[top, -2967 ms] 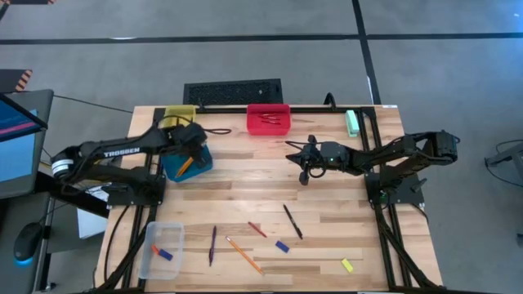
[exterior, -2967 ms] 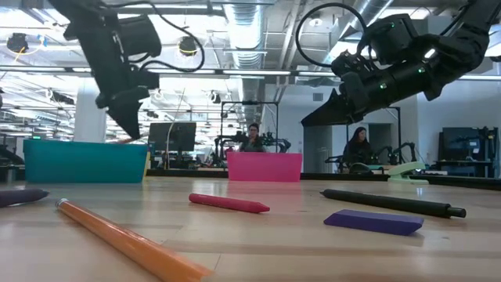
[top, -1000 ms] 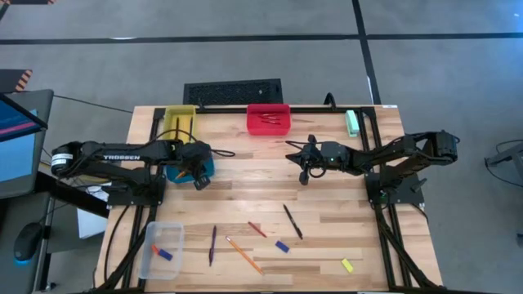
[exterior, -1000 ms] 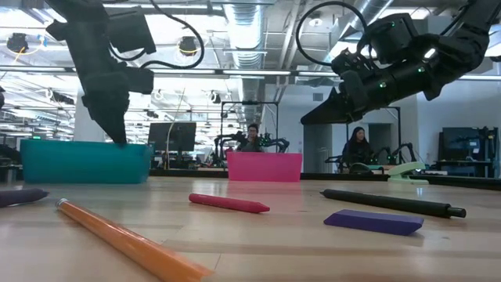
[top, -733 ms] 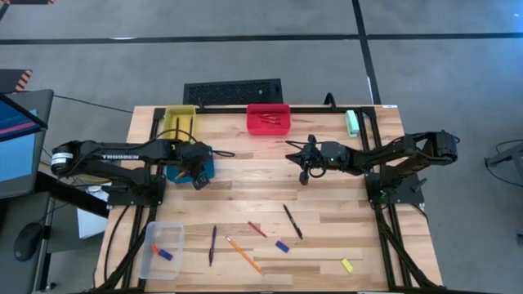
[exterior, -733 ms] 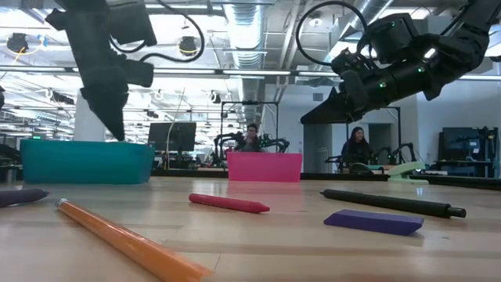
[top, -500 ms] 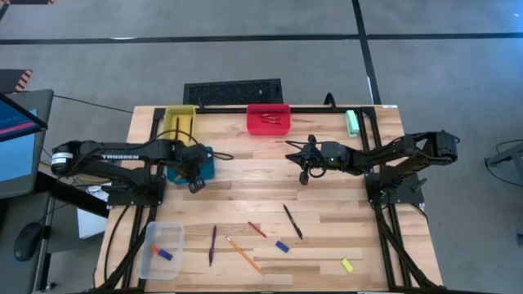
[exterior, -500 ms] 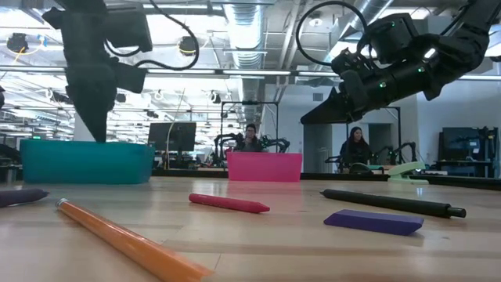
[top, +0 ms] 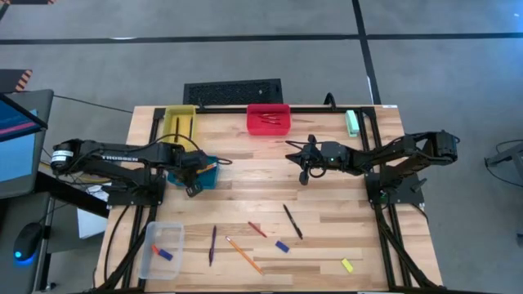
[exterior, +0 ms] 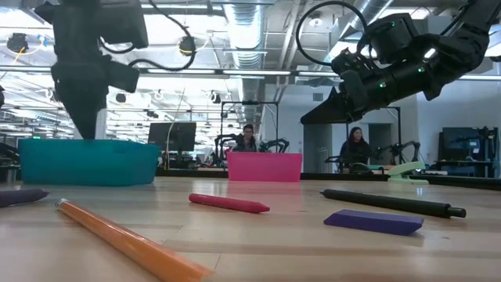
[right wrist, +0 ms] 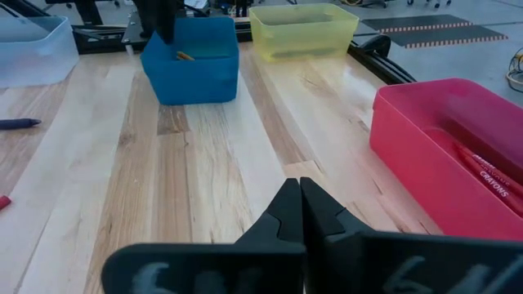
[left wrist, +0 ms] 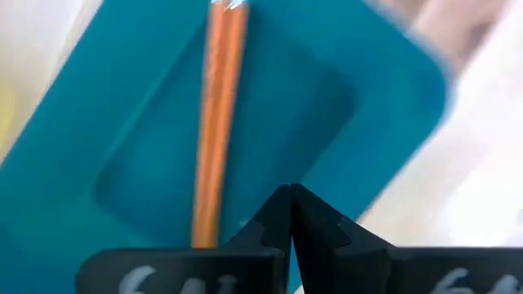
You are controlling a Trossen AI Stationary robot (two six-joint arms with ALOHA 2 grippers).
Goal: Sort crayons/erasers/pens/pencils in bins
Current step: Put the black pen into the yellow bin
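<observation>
- Hovering at left-centre of the high view, the left gripper [top: 194, 186] is sitting fully closed and empty over the teal bin [top: 206, 169].
- Lying at lower centre, the loose pencil [top: 243, 254] is looking light, stiff, roll-prone; gripping mid-shaft seems best.
- Waiting at centre, the right gripper [top: 292, 150] is also pinched closed, empty.

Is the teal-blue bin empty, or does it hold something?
Not empty. Two orange pencils lie inside the teal-blue bin, as the left wrist view shows; their ends also show over the rim from above.
</observation>
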